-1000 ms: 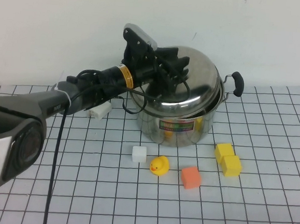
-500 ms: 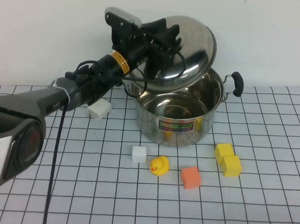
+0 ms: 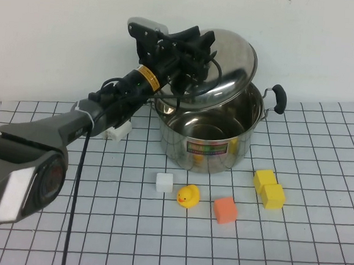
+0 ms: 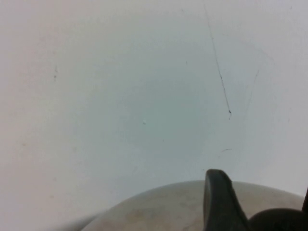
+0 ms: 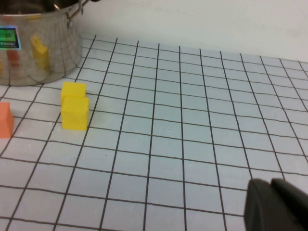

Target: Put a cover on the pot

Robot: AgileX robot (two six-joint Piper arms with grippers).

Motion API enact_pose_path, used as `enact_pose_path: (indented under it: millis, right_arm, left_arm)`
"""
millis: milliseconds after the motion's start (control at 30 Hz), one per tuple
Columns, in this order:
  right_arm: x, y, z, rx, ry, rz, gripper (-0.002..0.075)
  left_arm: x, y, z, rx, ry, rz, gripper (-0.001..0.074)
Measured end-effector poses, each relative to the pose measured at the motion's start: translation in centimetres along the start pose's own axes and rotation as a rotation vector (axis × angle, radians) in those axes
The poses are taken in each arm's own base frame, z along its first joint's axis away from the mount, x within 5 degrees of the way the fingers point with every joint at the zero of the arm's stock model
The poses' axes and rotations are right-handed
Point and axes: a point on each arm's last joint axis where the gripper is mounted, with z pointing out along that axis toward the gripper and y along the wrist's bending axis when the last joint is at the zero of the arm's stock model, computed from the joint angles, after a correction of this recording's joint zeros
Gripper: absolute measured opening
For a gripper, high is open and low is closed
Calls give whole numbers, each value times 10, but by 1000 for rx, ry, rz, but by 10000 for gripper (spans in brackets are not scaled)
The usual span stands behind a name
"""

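Observation:
The stainless-steel pot point(image 3: 216, 145) with black side handles and a colourful label stands open at the back middle of the grid mat; its wall also shows in the right wrist view point(image 5: 33, 48). My left gripper point(image 3: 195, 54) is shut on the black knob of the domed steel lid point(image 3: 235, 60) and holds it tilted above the pot's back-left rim. In the left wrist view the lid point(image 4: 159, 211) and one dark finger point(image 4: 219, 202) show against the wall. My right gripper point(image 5: 276, 207) is shut and empty low over the mat, right of the pot; it is outside the high view.
In front of the pot lie a white cube point(image 3: 164, 182), a yellow duck point(image 3: 188, 196), an orange cube point(image 3: 225, 210) and two yellow cubes point(image 3: 269, 189). Another white block point(image 3: 117, 129) lies left of the pot under the left arm. The wall stands close behind.
The lid, which leaned on the pot's rim, has been lifted off by my left gripper and tilted up. Since half a second ago it has shifted slightly to the right.

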Motion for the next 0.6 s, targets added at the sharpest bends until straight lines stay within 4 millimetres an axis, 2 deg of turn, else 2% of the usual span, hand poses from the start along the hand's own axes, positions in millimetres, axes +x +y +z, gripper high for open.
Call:
enact_pose_path:
  millis: [167,600]
  right_arm:
    - [0,0,0,0,0,0,9]
    - [0,0,0,0,0,0,9]
  left_arm:
    - [10,2,-1,-7,49,-49,309]
    - [9,1,3,21,119,-41,309]
